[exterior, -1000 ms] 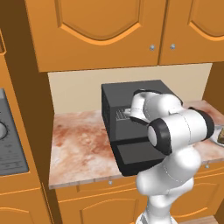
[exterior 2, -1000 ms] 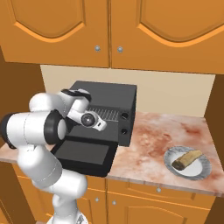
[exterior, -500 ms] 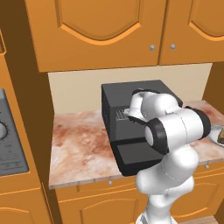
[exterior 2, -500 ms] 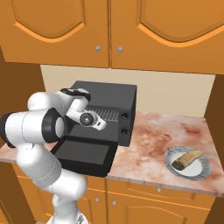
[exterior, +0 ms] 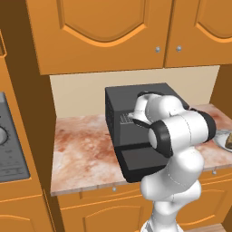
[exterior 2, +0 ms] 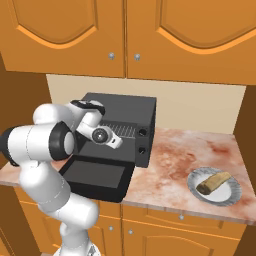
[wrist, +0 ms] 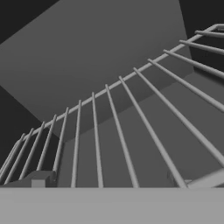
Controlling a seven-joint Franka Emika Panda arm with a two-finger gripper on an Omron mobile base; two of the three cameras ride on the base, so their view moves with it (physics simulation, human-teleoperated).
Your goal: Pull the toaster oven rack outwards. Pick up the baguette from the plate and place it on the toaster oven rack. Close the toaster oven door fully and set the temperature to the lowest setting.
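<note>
The gripper [exterior 2: 117,141] sits at the mouth of the toaster oven [exterior 2: 131,107], its jaws spread wide and holding nothing. In the hand view 2 dark fingertips show at the lower left and lower right, with the toaster oven rack [wrist: 131,131] running directly ahead of it, so the wires lie just beyond the fingers and stretch away into the dark cavity. The rack's front edge is probably level with the fingers (the angle makes it hard to be sure whether they straddle a wire yet). The toaster oven door [exterior 2: 97,173] lies folded down flat toward the near side, below the hand, so the pull has to come straight back toward the near edge of the counter [exterior 2: 180,150]. The baguette [exterior 2: 213,182] rests on the plate [exterior 2: 227,196] well to the right, its long axis slanting from near-left to far-right.
</note>
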